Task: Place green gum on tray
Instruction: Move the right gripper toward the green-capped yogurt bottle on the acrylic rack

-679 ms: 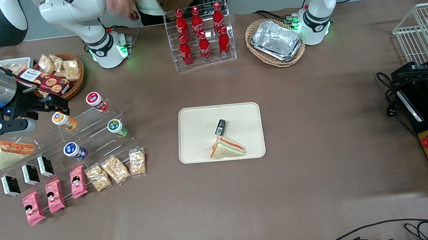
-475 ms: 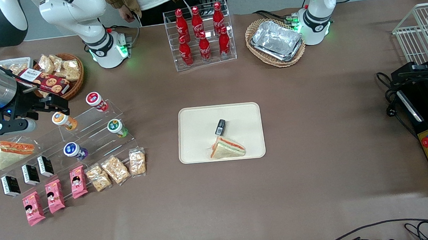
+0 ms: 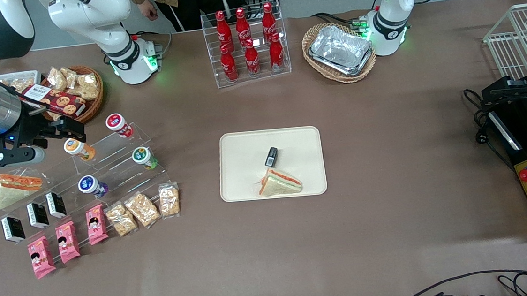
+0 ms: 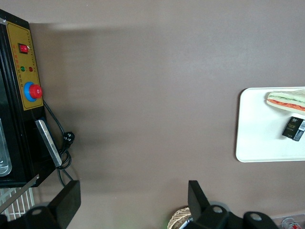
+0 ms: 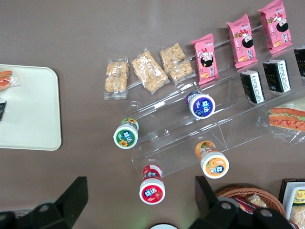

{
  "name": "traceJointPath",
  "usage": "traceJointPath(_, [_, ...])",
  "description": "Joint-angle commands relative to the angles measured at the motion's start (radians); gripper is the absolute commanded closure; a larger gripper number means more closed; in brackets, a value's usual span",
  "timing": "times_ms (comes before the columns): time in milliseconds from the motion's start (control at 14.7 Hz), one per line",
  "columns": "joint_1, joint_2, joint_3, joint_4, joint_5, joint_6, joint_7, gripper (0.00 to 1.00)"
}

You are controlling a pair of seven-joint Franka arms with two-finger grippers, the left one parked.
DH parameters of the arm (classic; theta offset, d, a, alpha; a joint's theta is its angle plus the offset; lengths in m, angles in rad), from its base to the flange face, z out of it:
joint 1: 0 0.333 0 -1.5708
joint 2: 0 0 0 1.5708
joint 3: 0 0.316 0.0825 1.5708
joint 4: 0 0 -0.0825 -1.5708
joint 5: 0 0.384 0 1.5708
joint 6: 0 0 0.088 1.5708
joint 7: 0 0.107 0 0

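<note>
Green gum (image 3: 142,156) stands left of centre on its clear stand; the empty hand (image 3: 62,127), fingers spread, hovers upper left, arm partly cropped; tray (image 3: 243,187) at centre.

Brown table (image 3: 386,157) with tray (image 3: 245,149)

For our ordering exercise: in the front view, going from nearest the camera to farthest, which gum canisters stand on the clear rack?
Blue-lidded canister → green gum → orange-lidded canister → red-lidded canister; the open hand hovers above the clear rack.
</note>
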Motion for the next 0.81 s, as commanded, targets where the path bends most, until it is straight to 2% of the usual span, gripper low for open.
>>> traceJointPath(0, [-0.001,0.016,-0.002,0.017,0.018,-0.018,-0.009,0.00])
traceJointPath(407, [0.002,0.010,-0.002,0.000,0.019,-0.022,-0.001,0.00])
traceJointPath(747, [0.005,-0.051,0.001,-0.101,0.021,0.002,0.003,0.00])
